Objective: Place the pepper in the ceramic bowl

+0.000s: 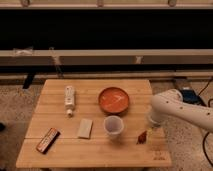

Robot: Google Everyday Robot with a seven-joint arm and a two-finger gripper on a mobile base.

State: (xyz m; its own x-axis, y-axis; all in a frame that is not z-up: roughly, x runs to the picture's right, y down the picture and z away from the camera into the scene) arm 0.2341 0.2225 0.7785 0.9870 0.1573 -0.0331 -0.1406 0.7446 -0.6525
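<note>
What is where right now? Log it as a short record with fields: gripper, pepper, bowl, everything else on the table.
gripper: low over the table's front right area, right at the pepper; contact unclear
pepper: lying on the table, right of the cup, outside the bowl
bowl: centre-right, behind the cup, no pepper in it
cup: upright, in front of the bowl
others: bottle at left; packet left of the cup; bar front left

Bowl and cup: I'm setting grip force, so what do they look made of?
Bowl: probably glazed ceramic; glossy orange-red with light streaks. Cup: perhaps plastic; pale, slightly see-through. Gripper hangs right by the pepper.
</note>
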